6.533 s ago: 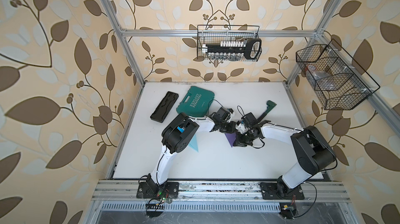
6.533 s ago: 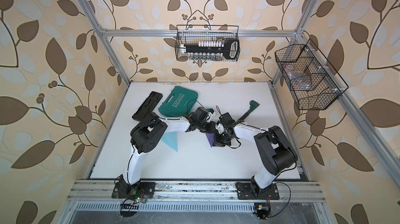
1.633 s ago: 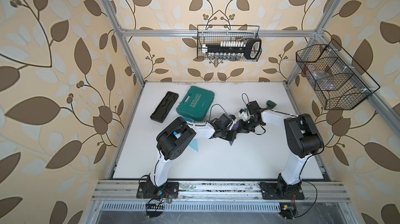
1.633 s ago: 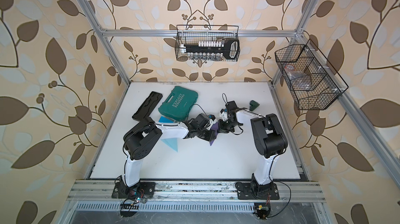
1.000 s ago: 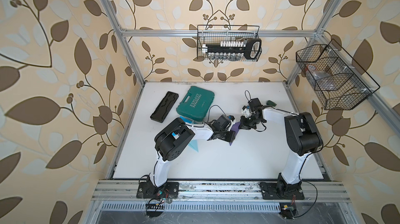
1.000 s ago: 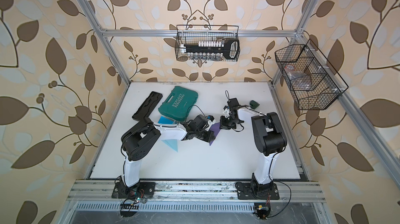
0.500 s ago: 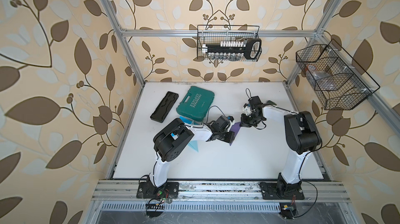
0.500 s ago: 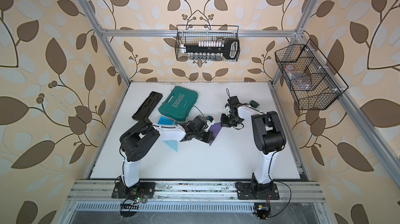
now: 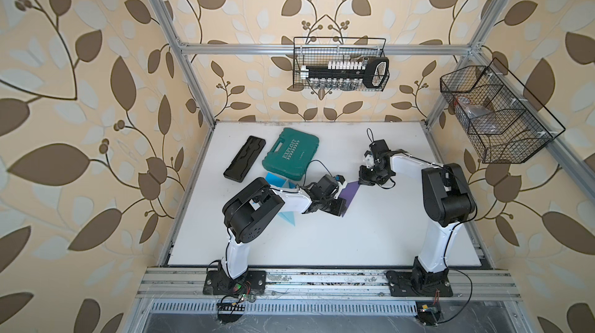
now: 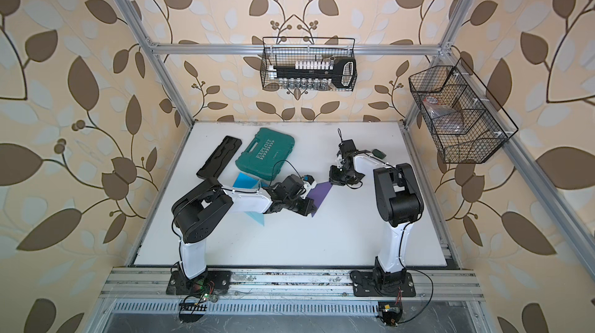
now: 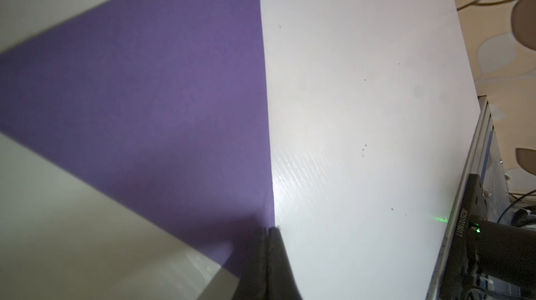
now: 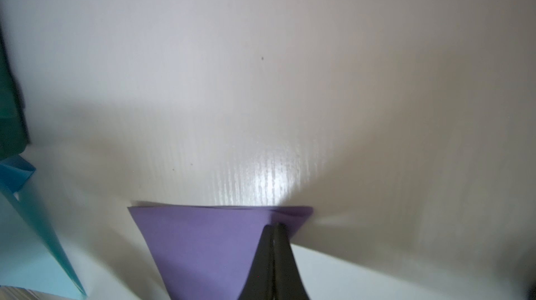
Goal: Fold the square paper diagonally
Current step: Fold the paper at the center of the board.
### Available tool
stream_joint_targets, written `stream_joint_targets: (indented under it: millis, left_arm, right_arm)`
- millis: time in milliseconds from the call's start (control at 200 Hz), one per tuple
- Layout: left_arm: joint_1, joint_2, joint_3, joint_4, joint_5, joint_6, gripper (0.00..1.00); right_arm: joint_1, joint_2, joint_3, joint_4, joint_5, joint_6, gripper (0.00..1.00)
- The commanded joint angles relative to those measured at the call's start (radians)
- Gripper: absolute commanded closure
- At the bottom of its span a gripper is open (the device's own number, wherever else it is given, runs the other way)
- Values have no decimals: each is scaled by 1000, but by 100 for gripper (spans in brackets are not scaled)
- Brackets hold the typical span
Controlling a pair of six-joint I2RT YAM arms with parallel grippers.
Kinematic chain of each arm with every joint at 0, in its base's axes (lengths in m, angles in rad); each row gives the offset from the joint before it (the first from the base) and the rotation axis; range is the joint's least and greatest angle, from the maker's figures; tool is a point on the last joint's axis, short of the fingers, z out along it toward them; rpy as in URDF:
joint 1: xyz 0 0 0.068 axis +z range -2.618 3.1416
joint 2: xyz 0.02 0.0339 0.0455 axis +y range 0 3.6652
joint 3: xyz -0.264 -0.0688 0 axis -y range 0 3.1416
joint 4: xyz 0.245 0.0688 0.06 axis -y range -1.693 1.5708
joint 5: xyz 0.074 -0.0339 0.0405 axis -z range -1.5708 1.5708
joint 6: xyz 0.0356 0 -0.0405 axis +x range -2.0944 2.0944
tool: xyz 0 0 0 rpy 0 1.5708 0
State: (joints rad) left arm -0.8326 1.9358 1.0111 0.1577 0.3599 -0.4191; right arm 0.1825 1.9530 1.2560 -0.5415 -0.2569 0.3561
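Purple paper folded into a triangle, flat on table. L claw jaws together, tip on 1 corner; R claw likewise, opp. corner.

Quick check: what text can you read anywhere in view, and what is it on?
"EXPLOIT": on the green case, in both top views.
Small print beside it: too small to read.
Code printed on a black part at the table edge, left wrist view: too blurred to read.
Nothing else legible.
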Motion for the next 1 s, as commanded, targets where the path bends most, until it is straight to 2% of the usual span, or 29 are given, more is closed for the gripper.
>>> stream_joint_targets:
  millis: [0, 430, 580, 610, 630, 680, 710, 740, 780, 830, 895, 1000]
  left_arm:
    - [-12, 3, -65, -156, -8, 7, 100]
    - [-11, -66, -112, -170, -22, 13, 100]
    - [-11, -155, -120, -194, -99, 13, 100]
    - [-10, -185, -123, -201, -128, 15, 93]
    - [-10, -209, -125, -205, -150, 15, 84]
    - [-7, -269, -135, -212, -208, 17, 65]
    - [-3, -312, -141, -216, -235, 21, 49]
    - [4, -355, -150, -217, -259, 28, 38]
    - [16, -404, -164, -222, -298, 36, 28]
    - [41, -475, -181, -235, -345, 54, 22]
    - [82, -578, -209, -251, -406, 95, 17]
    - [196, -704, -262, -303, -515, 118, 16]
  right_arm:
    - [-18, 49, 20, -15, 112, 23, 100]
    - [-32, 83, 77, -25, 138, 50, 100]
    - [-33, -76, -13, 92, 101, 17, 100]
    - [-32, -130, -50, 126, 99, 9, 100]
    - [-33, -162, -77, 148, 100, 3, 100]
    - [-33, -251, -140, 193, 111, -19, 82]
    - [-35, -298, -172, 213, 119, -39, 65]
    - [-37, -340, -206, 229, 125, -61, 53]
    - [-43, -391, -242, 236, 140, -86, 42]
    - [-57, -449, -293, 246, 157, -106, 28]
    - [-94, -514, -371, 293, 151, -117, 22]
    - [-167, -592, -511, 415, 120, -129, 20]
